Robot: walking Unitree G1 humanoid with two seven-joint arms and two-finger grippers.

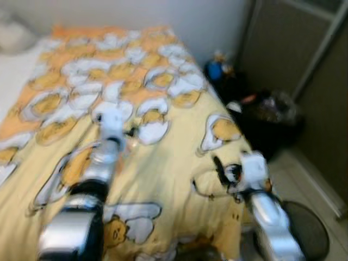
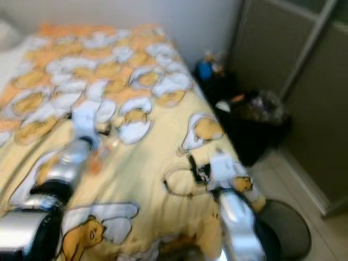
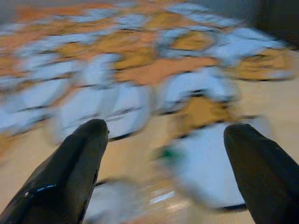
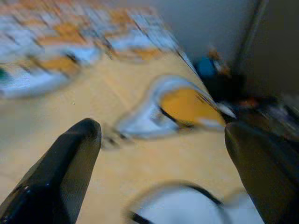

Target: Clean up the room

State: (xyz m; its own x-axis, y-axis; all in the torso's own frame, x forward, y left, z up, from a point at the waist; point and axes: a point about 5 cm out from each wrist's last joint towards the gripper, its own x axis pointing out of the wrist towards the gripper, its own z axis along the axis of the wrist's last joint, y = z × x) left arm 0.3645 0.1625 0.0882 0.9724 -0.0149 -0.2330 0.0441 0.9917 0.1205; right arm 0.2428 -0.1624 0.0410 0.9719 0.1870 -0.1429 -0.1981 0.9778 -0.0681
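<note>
Everything was pretty blurry, so take the fine detail with a grain of salt. The biggest thing in view was the bed point(image 1: 163, 163), covered with a yellow and orange blanket printed all over with a cartoon egg character. It ran from the robot up to the pale wall point(image 1: 206, 22) at the far end. To the right of the bed stood a dark panelled screen or wardrobe front point(image 1: 304, 60), and in the gap between it and the bed sat a black bin bag point(image 1: 272, 122) with what looked like rubbish in the top. Something blue point(image 1: 215, 69) sat on a dark heap just behind it; I couldn't tell what it was. A round dark thing point(image 1: 307, 228) lay on the pale floor near the right edge of the bed, too smeared to name.

The left arm point(image 1: 92, 179) reached out over the middle of the blanket. The left gripper point(image 3: 168, 140) had its two black fingers spread wide apart, clamped on nothing, hovering just above the bedding. Right below and between those fingers lay a clear, bottle-like object point(image 3: 154, 196) on the blanket, with a hint of green at one end. I couldn't tell whether the fingers touched it.

The right arm point(image 1: 269, 212) sat over the right edge of the bed. The right gripper point(image 4: 163, 135) was also wide open and empty, fingers apart above one of the egg prints.
</note>
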